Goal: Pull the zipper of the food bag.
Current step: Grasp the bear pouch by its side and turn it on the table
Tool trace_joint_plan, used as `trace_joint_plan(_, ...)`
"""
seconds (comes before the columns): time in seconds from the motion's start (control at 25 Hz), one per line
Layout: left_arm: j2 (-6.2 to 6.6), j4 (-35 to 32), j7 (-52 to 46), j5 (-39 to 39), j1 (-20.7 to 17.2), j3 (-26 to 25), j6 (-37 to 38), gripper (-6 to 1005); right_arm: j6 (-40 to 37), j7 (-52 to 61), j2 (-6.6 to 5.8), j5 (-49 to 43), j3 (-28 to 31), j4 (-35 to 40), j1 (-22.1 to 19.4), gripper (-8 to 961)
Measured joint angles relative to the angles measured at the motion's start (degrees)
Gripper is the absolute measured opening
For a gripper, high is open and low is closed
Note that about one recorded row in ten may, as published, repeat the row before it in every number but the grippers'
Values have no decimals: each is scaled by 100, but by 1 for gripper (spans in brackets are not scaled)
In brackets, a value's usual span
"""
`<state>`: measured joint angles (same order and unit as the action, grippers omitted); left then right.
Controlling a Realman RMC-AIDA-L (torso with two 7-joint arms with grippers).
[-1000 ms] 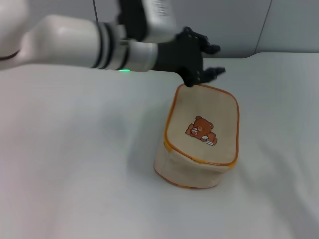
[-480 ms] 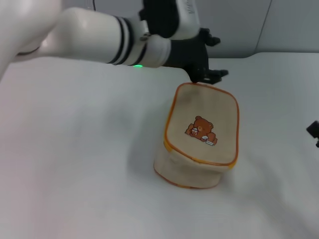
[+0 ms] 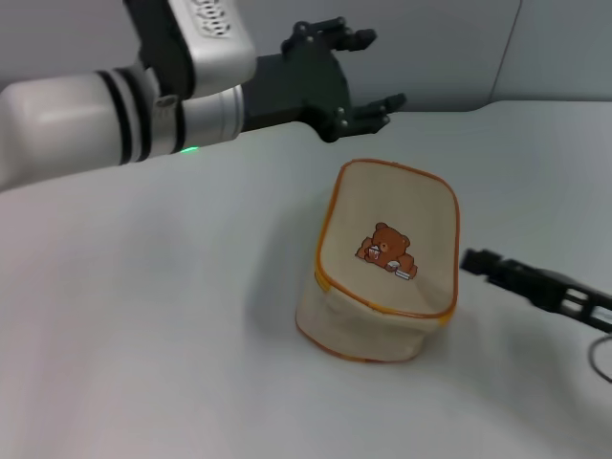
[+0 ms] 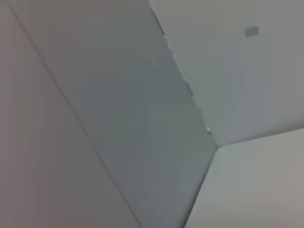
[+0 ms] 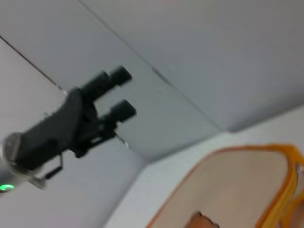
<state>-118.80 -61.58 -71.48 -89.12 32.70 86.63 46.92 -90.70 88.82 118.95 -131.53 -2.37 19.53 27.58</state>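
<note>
The food bag [image 3: 387,258] is a beige pouch with a bear print, standing on the white table. The orange zipper line [image 3: 325,225] runs around its top edge; I cannot make out the pull tab. My left gripper [image 3: 382,69] is open and empty, raised above the table behind the bag's far edge, apart from it. My right gripper [image 3: 478,260] reaches in low from the right, close to the bag's right side. The right wrist view shows the bag [image 5: 237,190], its orange zipper line [image 5: 287,185] and the left gripper [image 5: 127,92] beyond it.
The white table [image 3: 143,316] spreads all around the bag. Grey wall panels [image 3: 449,48] stand behind the table's far edge. The left wrist view shows only wall panels and a table corner.
My left gripper has lifted off the bag's far edge and moved up and back. My right gripper has come in from the right edge toward the bag. The bag has not moved.
</note>
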Motion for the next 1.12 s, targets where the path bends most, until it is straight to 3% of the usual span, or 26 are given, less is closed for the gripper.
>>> trace_joint_plan(0.36, -3, 13, 88, 34, -160, -11, 65, 730, 856, 333, 9, -155, -308, -362, 328, 755)
trace_joint_plan(0.72, -11, 71, 182, 39, -167, -6, 81, 730, 901, -64, 27, -95, -540, -465, 510, 737)
trace_joint_plan(0.8, -15, 95, 243, 44, -182, -5, 81, 729, 868, -475, 37, -16, -544, -471, 489, 548)
trace_joint_plan(1.04, -19, 102, 319, 52, -223, 10, 81, 729, 833, -1270, 50, 43, -529, -477, 461, 378)
trace_joint_plan(1.12, -20, 102, 319, 53, -230, 11, 82, 729, 820, -1531, 55, 63, -520, -477, 458, 368)
